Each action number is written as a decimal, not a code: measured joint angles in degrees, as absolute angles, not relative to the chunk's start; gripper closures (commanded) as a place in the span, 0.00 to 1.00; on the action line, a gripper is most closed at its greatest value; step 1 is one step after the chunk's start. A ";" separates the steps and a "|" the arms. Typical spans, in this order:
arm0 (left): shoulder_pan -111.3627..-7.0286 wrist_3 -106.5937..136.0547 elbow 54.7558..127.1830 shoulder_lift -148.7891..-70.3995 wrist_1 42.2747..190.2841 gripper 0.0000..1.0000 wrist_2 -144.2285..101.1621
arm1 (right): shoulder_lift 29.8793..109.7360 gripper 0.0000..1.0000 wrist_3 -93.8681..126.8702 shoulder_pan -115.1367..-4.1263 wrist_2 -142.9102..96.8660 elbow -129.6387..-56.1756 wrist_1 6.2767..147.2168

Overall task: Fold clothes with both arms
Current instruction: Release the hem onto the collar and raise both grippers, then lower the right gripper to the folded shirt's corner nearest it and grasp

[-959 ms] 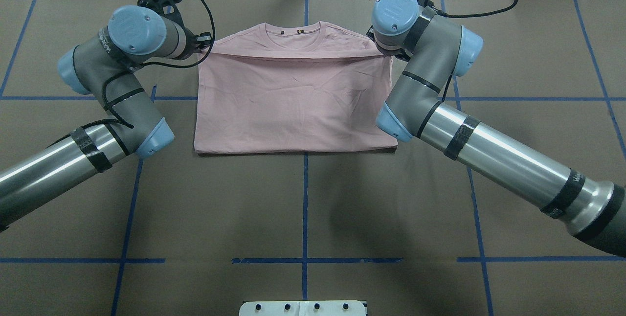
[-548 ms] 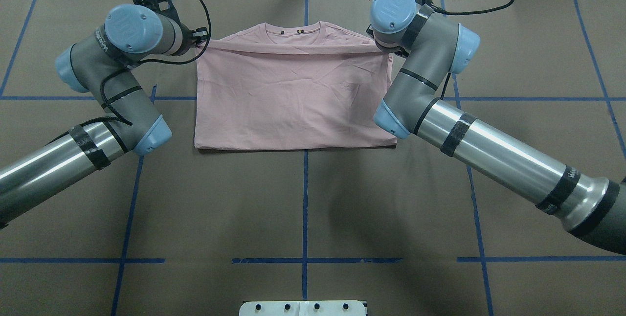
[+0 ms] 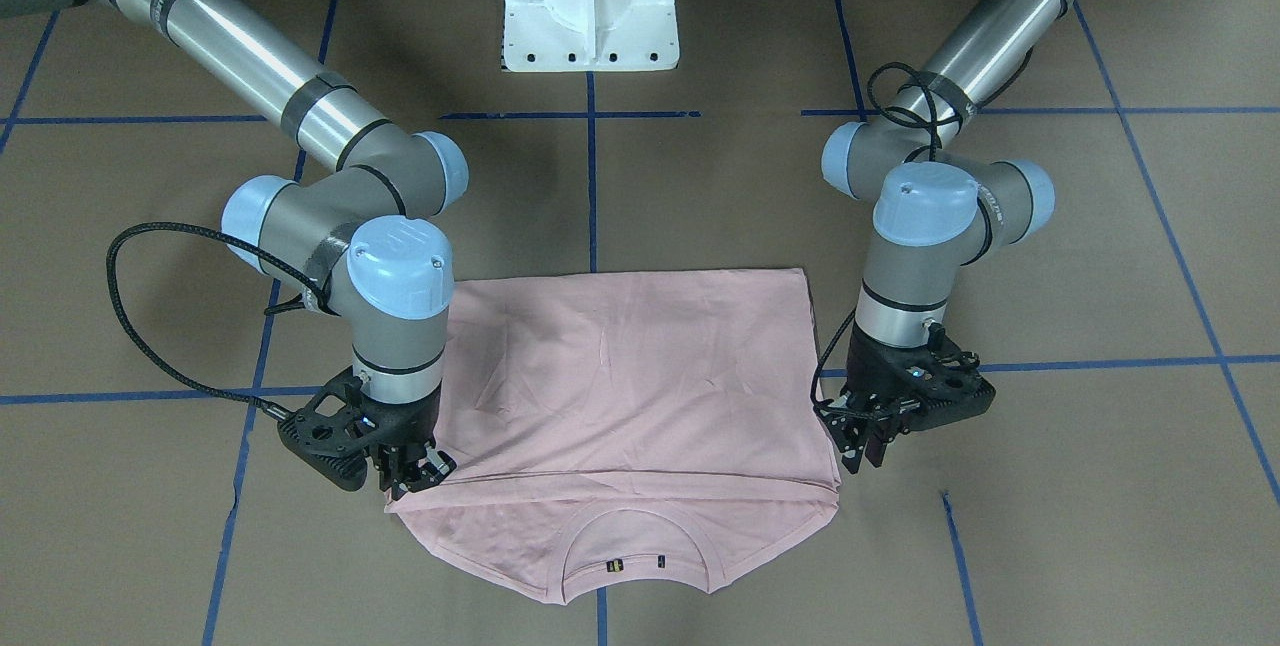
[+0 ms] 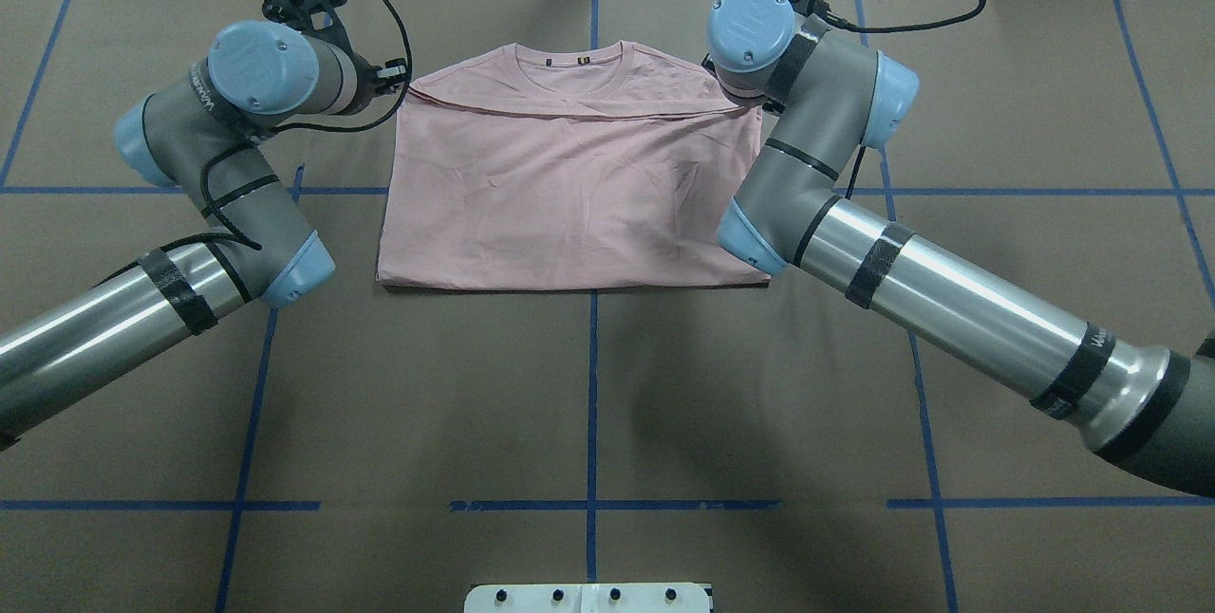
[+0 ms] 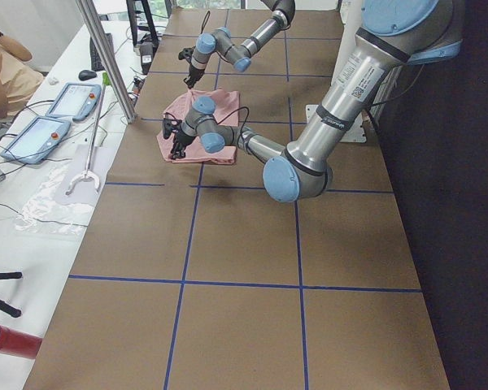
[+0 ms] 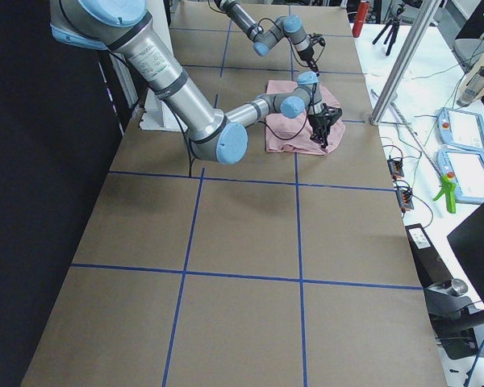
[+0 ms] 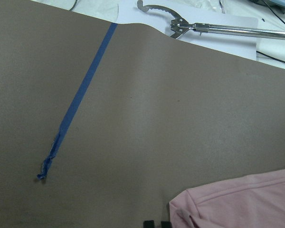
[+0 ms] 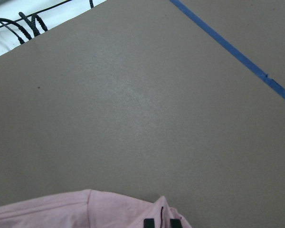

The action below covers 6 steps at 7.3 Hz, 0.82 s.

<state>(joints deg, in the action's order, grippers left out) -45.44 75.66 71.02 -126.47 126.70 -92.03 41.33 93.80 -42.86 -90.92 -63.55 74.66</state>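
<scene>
We judge one T-shirt (image 4: 570, 195) fold nearly laid, more remaining; right gripper (image 3: 412, 471) jaws are opening to let it go, left gripper (image 3: 860, 448) we cannot tell

Pink T-shirt (image 4: 570, 205); brown table (image 4: 427, 385), blue tape grid (image 4: 590, 505); grey arms (image 4: 949, 309), light-blue caps (image 4: 750, 20).

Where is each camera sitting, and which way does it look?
Front-facing: across the table, facing the robot, looking down on the pink T-shirt; right arm on picture-left, left arm, white base.
Overhead: behind the robot, looking forward and down; both arms.
Exterior left: table's end; left arm near.
Exterior right: opposite end; right arm near.
Left wrist: past the left tool at table and shirt corner.
Right wrist: same, right tool.
Front-facing and overhead share the collar.
</scene>
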 measured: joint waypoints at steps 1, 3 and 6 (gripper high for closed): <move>-45.47 75.75 71.16 -126.44 126.85 0.51 -92.15 | 41.61 0.34 93.86 -42.68 -90.79 -65.41 74.62; -46.26 75.76 71.36 -126.12 130.35 0.47 -92.56 | 44.90 0.31 93.98 -43.01 -91.60 -73.76 74.71; -46.56 77.28 71.60 -125.10 136.61 0.43 -96.23 | 61.86 0.27 96.38 -39.99 -95.50 -94.48 75.01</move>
<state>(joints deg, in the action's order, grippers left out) -46.56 77.28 71.60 -125.10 136.61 -96.23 61.86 96.38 -39.99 -95.50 -94.48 75.01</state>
